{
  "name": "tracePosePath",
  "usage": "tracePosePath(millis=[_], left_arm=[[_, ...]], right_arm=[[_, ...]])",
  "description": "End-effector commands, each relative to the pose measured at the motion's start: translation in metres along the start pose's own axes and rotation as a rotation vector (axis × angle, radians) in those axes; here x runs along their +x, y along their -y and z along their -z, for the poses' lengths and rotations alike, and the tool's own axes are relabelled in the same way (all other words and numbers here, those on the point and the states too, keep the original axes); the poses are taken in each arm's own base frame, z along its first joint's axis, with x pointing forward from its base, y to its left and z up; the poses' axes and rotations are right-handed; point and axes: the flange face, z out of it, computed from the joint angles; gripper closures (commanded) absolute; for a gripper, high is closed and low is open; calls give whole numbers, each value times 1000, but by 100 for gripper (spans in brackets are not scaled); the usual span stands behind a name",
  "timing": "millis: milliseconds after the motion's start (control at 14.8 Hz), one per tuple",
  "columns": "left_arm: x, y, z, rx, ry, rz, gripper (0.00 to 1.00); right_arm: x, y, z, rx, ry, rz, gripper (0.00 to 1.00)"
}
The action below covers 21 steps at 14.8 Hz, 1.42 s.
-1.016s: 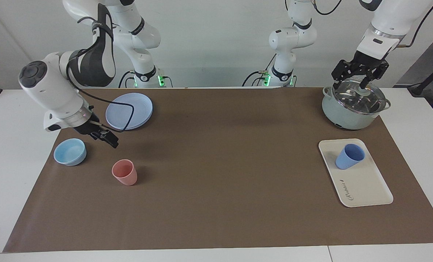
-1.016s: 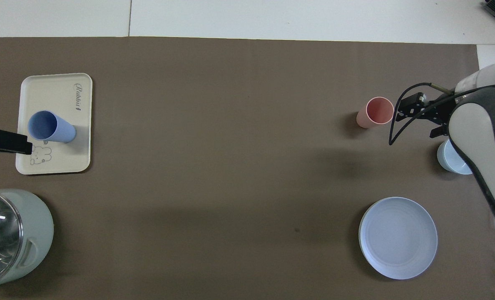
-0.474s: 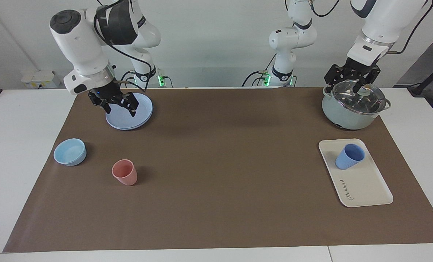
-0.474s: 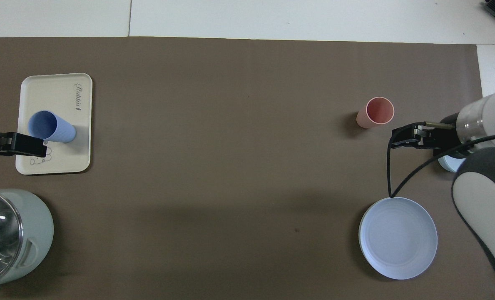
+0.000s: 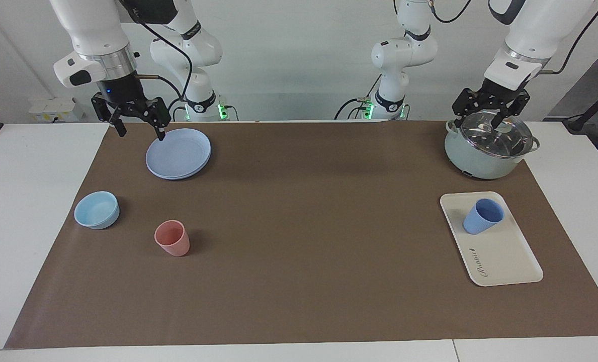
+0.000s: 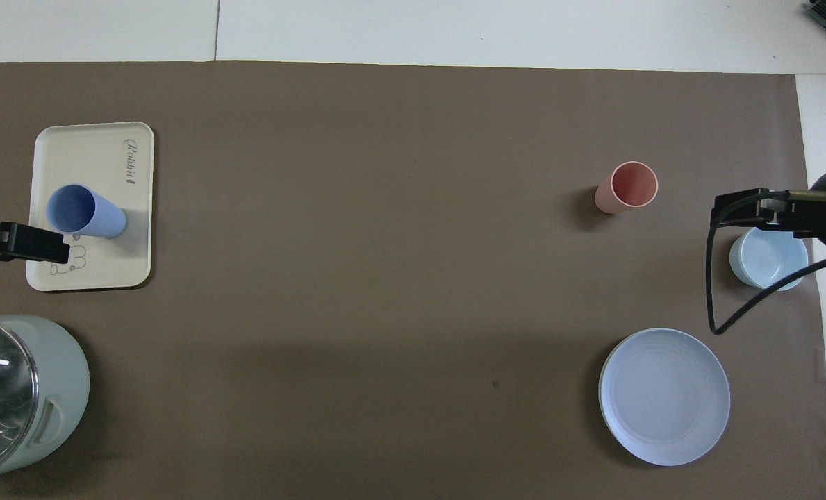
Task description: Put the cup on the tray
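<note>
The right gripper (image 5: 138,128) has risen to the frame's upper left, spread, above the bowl (image 5: 178,153). The left gripper (image 5: 485,118), spread, hangs over the tray's side. The cup (image 5: 482,216) stands on the tray (image 5: 505,256).

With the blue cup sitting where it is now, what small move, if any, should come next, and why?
Probably none beyond parking: the cup stands upright on the tray, untouched. The left end effector hangs open over the tray's side; the right end effector hangs open above the bowl. I would lift both arms clear to rest.
</note>
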Motion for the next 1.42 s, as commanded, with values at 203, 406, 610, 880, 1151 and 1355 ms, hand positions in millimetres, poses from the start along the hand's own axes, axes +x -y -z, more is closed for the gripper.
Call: tracePosePath(millis=[203, 406, 610, 880, 1151, 1355], left_arm=[[8, -13, -6, -17, 10, -49, 0], [11, -1, -12, -23, 30, -29, 0], [7, -5, -9, -25, 30, -35, 0], [5, -1, -9, -25, 33, -27, 0], [7, 3, -1, -23, 1, -21, 0], [7, 3, -2, -23, -1, -23, 0]], right_arm=[[32, -1, 5, -50, 76, 16, 1], [15, -2, -6, -48, 115, 3, 1], [-4, -11, -7, -45, 126, -4, 1], [-6, -17, -6, -45, 130, -3, 0], [-8, -17, -6, -24, 134, -6, 0], [-8, -14, -4, -18, 127, -2, 0]])
